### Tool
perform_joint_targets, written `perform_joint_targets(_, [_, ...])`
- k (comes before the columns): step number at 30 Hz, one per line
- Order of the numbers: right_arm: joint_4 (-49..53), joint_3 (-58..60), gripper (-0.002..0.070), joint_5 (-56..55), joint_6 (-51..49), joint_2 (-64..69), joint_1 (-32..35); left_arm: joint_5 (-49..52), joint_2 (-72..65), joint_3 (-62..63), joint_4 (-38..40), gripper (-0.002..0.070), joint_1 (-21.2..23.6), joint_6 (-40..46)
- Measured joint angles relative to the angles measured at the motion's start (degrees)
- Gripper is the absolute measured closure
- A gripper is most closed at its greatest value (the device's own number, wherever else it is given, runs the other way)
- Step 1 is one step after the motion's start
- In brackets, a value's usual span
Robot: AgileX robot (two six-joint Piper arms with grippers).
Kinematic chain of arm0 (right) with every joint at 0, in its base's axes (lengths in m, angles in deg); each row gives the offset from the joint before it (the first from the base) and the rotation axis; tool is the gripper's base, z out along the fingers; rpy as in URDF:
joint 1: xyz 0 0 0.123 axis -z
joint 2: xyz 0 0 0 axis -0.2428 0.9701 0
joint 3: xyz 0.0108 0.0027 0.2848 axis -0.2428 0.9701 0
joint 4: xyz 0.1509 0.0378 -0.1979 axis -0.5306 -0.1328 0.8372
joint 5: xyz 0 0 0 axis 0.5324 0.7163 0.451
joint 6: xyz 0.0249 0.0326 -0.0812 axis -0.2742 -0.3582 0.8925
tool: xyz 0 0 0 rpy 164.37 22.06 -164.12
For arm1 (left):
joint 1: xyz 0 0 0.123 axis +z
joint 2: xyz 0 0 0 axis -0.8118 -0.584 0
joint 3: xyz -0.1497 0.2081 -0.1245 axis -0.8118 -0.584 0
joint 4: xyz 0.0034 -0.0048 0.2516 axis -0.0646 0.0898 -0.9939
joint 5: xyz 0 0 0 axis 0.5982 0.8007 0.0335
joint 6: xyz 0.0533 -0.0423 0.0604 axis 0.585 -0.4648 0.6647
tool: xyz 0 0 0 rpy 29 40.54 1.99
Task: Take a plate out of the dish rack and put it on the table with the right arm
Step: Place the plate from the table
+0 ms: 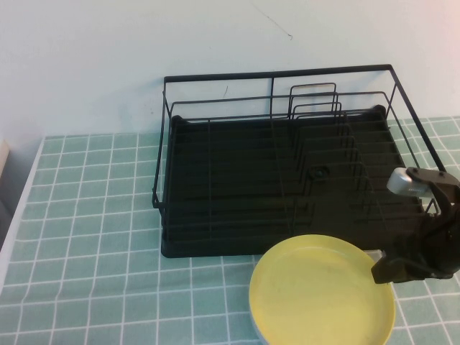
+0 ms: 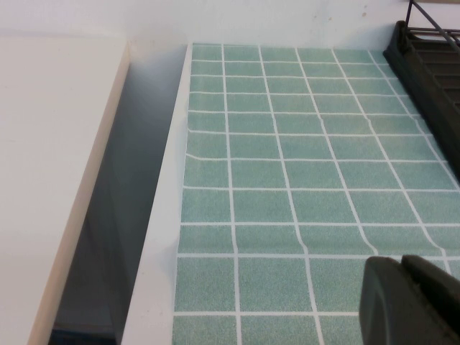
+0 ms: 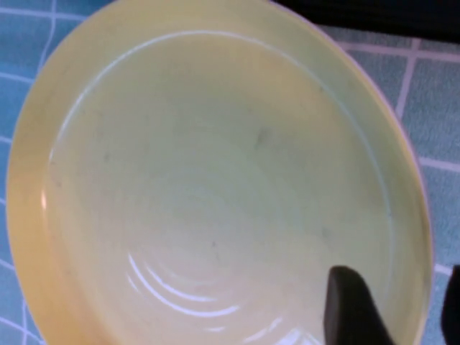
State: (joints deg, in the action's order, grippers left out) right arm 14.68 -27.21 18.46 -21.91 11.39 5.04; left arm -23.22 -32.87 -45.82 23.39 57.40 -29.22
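Note:
The yellow plate [image 1: 320, 295] lies face up on the green tiled table [image 1: 93, 215], just in front of the black wire dish rack [image 1: 287, 187], whose dividers hold nothing. My right gripper [image 1: 381, 272] is at the plate's right edge. In the right wrist view the plate [image 3: 215, 180] fills the picture; the right gripper [image 3: 399, 287] straddles its rim, one finger inside and one outside, with space on both sides, so it is open. My left gripper [image 2: 402, 262] is shut and empty, high over the table [image 2: 287, 165] to the rack's left; it is out of the high view.
The rack's corner [image 2: 431, 65] shows in the left wrist view. The table's left edge drops into a dark gap beside a white surface [image 2: 57, 144]. A pale wall [image 1: 215, 36] stands close behind the rack. Open table lies left of the rack.

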Motion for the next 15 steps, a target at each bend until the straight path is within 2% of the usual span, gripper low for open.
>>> perform_joint_targets(5, [-0.09,0.00,0.0371,0.71,0.00,-0.52,0.00,0.00,0.00,0.00,0.00,0.0678,0.00,0.00])
perform_joint_targets(10, [0.72,0.00,0.0376,2.12,0.00,-4.87,0.00,0.00,0.00,0.00,0.00,0.0678,0.00,0.00])
perform_joint_targets(13, [3.43,-0.49,0.0435,4.74,0.00,-9.28,0.00,0.00,0.00,0.00,0.00,0.0678,0.00,0.00])
perform_joint_targets(15, [6.53,-1.64,0.0520,6.89,0.00,-12.94,0.00,0.00,0.00,0.00,0.00,0.0678,0.00,0.00])
